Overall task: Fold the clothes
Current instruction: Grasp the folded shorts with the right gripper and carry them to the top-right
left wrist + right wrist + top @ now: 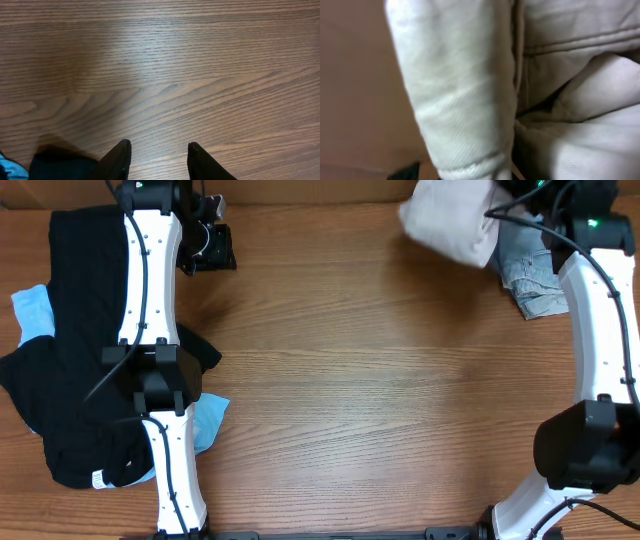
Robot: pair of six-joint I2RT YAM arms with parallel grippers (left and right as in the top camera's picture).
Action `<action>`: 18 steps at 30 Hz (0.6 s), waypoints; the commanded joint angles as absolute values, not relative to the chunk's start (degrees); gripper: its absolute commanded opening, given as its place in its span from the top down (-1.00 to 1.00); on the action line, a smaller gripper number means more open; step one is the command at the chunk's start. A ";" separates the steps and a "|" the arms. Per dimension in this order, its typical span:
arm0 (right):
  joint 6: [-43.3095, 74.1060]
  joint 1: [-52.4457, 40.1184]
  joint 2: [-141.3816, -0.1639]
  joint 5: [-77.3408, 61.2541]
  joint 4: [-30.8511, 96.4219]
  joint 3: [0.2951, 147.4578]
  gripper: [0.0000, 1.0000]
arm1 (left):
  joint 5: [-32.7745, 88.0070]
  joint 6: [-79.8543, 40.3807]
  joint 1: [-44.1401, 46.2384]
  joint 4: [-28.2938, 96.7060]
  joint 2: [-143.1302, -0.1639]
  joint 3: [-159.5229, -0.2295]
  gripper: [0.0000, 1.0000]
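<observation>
The pale beige shorts point(452, 222) hang bunched at the table's far right, lifted by my right gripper point(503, 208), which is shut on them. In the right wrist view their fabric point(465, 85) with a stitched hem covers the middle and right of the frame and hides most of the fingers. Faded denim shorts point(535, 285) lie crumpled just beneath and to the right. Black garments point(80, 300) are piled on the left, with a sky-blue one point(35, 312) showing under them. My left gripper point(208, 246) point(159, 147) hovers open over bare wood at the far left, nothing between its fingers.
The wooden table point(360, 370) runs between the two piles. The left arm point(150, 300) lies across the black pile. A black cloth edge point(60, 167) and a blue scrap point(9, 170) show at the lower left of the left wrist view.
</observation>
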State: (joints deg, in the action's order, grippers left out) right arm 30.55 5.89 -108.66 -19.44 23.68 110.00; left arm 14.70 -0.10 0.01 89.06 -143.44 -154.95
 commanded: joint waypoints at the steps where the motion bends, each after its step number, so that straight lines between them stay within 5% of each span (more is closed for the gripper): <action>1: 34.63 9.37 -105.19 -18.24 19.25 112.95 0.93 | 14.59 -0.89 0.56 88.64 -143.04 -156.11 0.21; 18: 34.50 21.54 -118.30 -30.30 -0.67 112.95 0.93 | 14.59 -0.89 0.86 87.88 -143.04 -156.11 0.23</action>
State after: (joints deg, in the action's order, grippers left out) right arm 34.50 21.17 -115.48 -27.31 2.15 110.69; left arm 14.70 -0.10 0.03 88.05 -143.44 -154.95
